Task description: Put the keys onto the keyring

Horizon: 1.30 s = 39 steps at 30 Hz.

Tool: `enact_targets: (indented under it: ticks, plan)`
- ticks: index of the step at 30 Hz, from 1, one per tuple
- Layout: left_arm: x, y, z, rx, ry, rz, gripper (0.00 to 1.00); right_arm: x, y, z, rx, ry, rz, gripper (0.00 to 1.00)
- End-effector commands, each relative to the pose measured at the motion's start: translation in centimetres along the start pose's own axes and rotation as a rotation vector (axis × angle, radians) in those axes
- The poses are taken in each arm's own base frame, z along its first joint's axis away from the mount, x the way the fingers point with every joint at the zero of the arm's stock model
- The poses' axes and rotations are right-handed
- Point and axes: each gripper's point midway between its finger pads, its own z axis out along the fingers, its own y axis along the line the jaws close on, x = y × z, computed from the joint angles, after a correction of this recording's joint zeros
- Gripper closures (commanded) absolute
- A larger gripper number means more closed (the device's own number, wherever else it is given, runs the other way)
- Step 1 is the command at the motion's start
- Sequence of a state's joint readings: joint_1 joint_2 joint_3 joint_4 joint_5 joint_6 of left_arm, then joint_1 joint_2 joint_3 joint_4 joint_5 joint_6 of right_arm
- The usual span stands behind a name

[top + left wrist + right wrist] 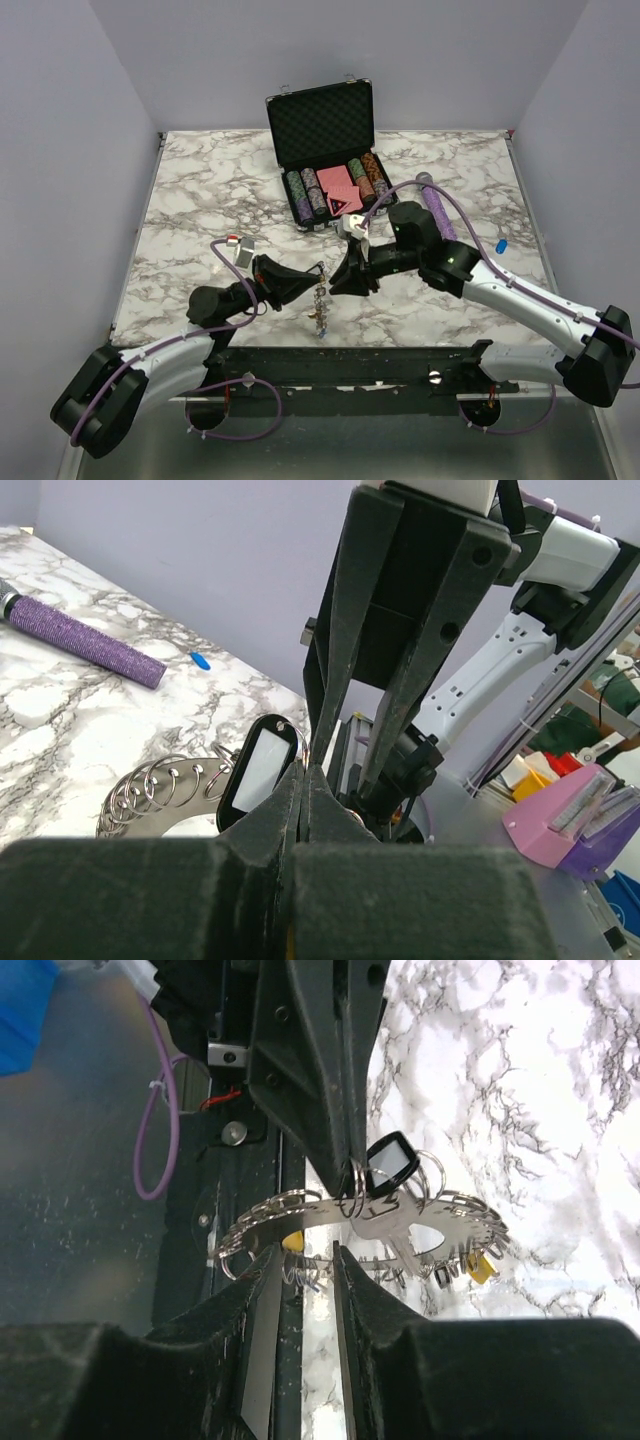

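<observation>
Two grippers, one ring; entries follow.

- **Keyring** (pixel 300 1210): a large silver ring fringed with small loops. It is held up off the marble table (pixel 200 200), at about 6 o'clock in the top view, between the two arm tips.
- **Left gripper** (pixel 350 1175): the jaws are fully closed, pinching the ring's band at its 12 o'clock edge as the right wrist view shows it.
- **Right gripper** (pixel 308 1260): the jaws are partway apart, with the tips just below the ring's 6 o'clock edge. Nothing is plainly clamped between them.
- **Keys:**
  - The black-headed key (pixel 392 1160) sits at 1 o'clock on the ring, just beside the left tips, and appears to hang from a loop.
  - The yellow heads (pixel 480 1268) show at roughly 4 and 7 o'clock.
  - The blue key (pixel 501 244) lies loose at 3 o'clock on the table, near the purple microphone (pixel 435 210) and just behind the right forearm in the top view.

**Risks (judged):**
- If the right jaws close on the fringe, they could twist the ring out of the single thin pinch and drop it over the near edge.
- The jaws may also catch a loop other than the one intended.
- The two sets of fingers work very close together, so they could collide.

**Hidden or unclear:**
- The ring's far side is cut off behind the fingers in the left wrist view.
- Whether a right pad touches a loop cannot be told.
- The top view shows the ring only as a small dangling glint.
</observation>
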State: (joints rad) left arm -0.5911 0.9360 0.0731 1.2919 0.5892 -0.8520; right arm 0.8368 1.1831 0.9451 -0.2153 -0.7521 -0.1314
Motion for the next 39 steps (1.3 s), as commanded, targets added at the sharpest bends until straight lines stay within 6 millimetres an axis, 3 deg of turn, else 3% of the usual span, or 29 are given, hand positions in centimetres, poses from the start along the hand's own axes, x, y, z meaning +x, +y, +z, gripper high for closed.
enact_targets:
  ticks: [1, 9, 16, 26, 33, 39]
  plan:
    - [-5.0, -4.6, -0.3, 0.168, -0.215, 0.180, 1.00, 1.1, 0.7, -0.5, -0.029, 0.027, -0.044, 0.63]
    - [-6.5, -4.4, -0.4, 0.134, -0.287, 0.151, 1.00, 1.1, 0.4, 0.5, 0.006, 0.013, -0.104, 0.59]
    - [-7.6, -4.6, -0.5, 0.125, -0.336, 0.129, 1.00, -0.5, -4.3, -0.6, 0.293, -0.017, -0.124, 0.53]
    - [-7.8, -4.5, -0.5, 0.116, -0.346, 0.116, 1.00, -1.0, -4.9, 0.4, 0.302, -0.049, -0.142, 0.43]
    - [-7.8, -4.6, -0.5, 0.123, -0.345, 0.114, 1.00, -1.3, -5.5, 1.7, 0.308, -0.069, -0.178, 0.43]
    - [-7.9, -4.6, -0.5, 0.122, -0.346, 0.111, 1.00, -2.0, -6.4, 1.8, 0.350, -0.103, -0.199, 0.48]
